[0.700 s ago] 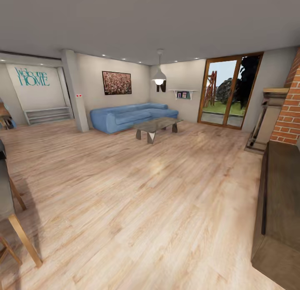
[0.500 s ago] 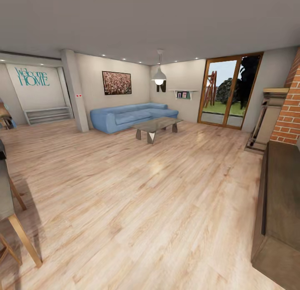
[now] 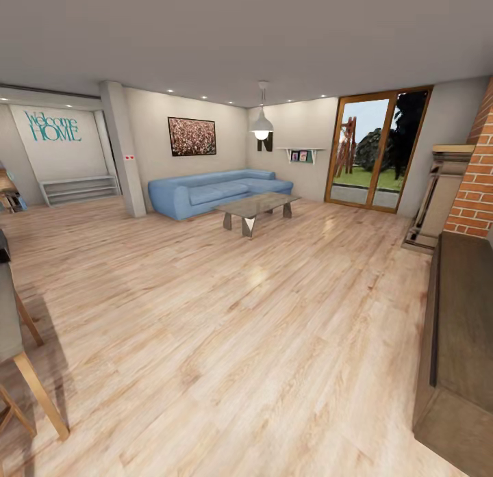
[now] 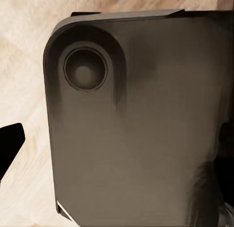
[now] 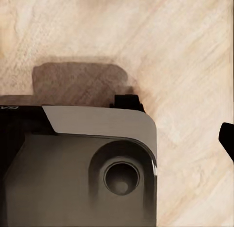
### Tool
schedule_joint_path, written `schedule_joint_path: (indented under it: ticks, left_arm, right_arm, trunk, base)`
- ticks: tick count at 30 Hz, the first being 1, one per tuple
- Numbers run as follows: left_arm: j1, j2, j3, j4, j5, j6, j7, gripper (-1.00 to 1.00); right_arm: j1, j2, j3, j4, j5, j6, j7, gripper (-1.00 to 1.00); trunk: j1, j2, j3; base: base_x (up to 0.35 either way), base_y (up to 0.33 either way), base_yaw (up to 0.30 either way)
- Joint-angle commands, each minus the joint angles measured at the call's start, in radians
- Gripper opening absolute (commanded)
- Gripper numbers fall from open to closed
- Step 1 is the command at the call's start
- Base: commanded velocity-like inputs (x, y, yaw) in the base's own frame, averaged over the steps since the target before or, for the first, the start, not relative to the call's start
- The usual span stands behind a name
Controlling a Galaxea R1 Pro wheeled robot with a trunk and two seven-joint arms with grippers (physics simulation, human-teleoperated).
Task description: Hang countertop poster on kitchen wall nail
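Nearest to me, both wrist cameras look down past a rounded grey robot housing [image 4: 131, 134] at pale wood. In the left wrist view that grey body, with a round recessed socket in one corner, covers most of the frame, and a black wedge pokes in at one edge; I cannot tell what it is, nor whether the left jaws are spread or pressed together. The right wrist view gives me the same sort of grey housing [image 5: 78, 168] with its round socket, a soft shadow on the boards beside it, and another black sliver at the frame edge. The right jaws' state I cannot tell either.

From the head camera, a wooden chair [image 3: 17, 354] with slanted legs is cut off at 8 o'clock, and a dark brown cabinet [image 3: 462, 340] is cut off at 4 o'clock. Light, glossy plank floor [image 3: 226, 326] runs ahead of me. Toward 12 o'clock stand a glass-topped coffee table [image 3: 257, 209] and, behind it, a blue sofa [image 3: 216, 189], with a white pendant lamp [image 3: 261, 128] above. A wide reddish speckled picture [image 3: 192, 136] hangs on the far wall. At 1 o'clock is a wood-framed glass door [image 3: 373, 152]; brickwork [image 3: 476, 183] rises at 3 o'clock. At 10 o'clock teal lettering [image 3: 51, 126] reads "Welcome HOME". I cannot locate the poster or the kitchen countertop from here.
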State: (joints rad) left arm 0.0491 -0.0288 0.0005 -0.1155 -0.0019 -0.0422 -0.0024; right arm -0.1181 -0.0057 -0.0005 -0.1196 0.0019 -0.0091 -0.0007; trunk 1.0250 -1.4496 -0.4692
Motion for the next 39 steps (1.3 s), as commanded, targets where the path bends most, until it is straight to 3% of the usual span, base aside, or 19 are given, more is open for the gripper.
schedule_joint_path:
  ticks: [1,7,14,15,23,29,39]
  left_arm:
    - [0.000,0.000,0.000,-0.007,0.000,-0.001,0.000,1.00]
    - [-0.008,-0.011,0.000,-0.030,-0.003,-0.015,0.001,1.00]
    - [-0.012,0.005,0.001,-0.070,-0.005,-0.054,0.002,1.00]
    - [-0.012,0.006,0.001,-0.512,-0.005,-0.100,0.003,1.00]
    - [-0.012,0.022,0.011,-0.531,-0.003,-0.207,0.005,1.00]
    - [-0.012,0.025,0.012,-0.530,-0.002,-0.218,0.005,1.00]
    - [-0.012,0.027,0.013,-0.530,-0.001,-0.221,0.005,1.00]
  right_arm:
    - [0.000,0.000,0.000,-0.003,0.000,-0.001,0.000,1.00]
    - [0.016,-0.017,-0.002,-0.008,-0.004,-0.019,0.000,1.00]
    - [0.013,-0.054,-0.005,-0.048,-0.008,-0.058,-0.002,1.00]
    - [0.012,-0.056,-0.005,-0.230,-0.008,-0.273,-0.002,1.00]
    - [0.012,-0.059,-0.005,-0.265,-0.011,-0.281,-0.002,1.00]
    - [0.012,-0.057,-0.004,-0.263,-0.012,-0.280,-0.003,1.00]
    - [0.012,-0.050,-0.004,-0.262,-0.015,-0.281,-0.004,1.00]
  trunk:
    - [0.000,0.000,-0.001]
    - [0.000,0.000,-0.001]
    - [0.000,0.000,-0.001]
    - [0.000,0.000,-0.001]
    - [0.000,0.000,-0.001]
    - [0.000,0.000,-0.001]
    - [0.000,0.000,-0.001]
  base:
    - [0.000,0.000,0.000]
    - [0.000,0.000,0.000]
    - [0.000,0.000,0.000]
    - [0.000,0.000,0.000]
    - [0.000,0.000,0.000]
    - [0.000,0.000,0.041]
    - [0.000,0.000,0.256]
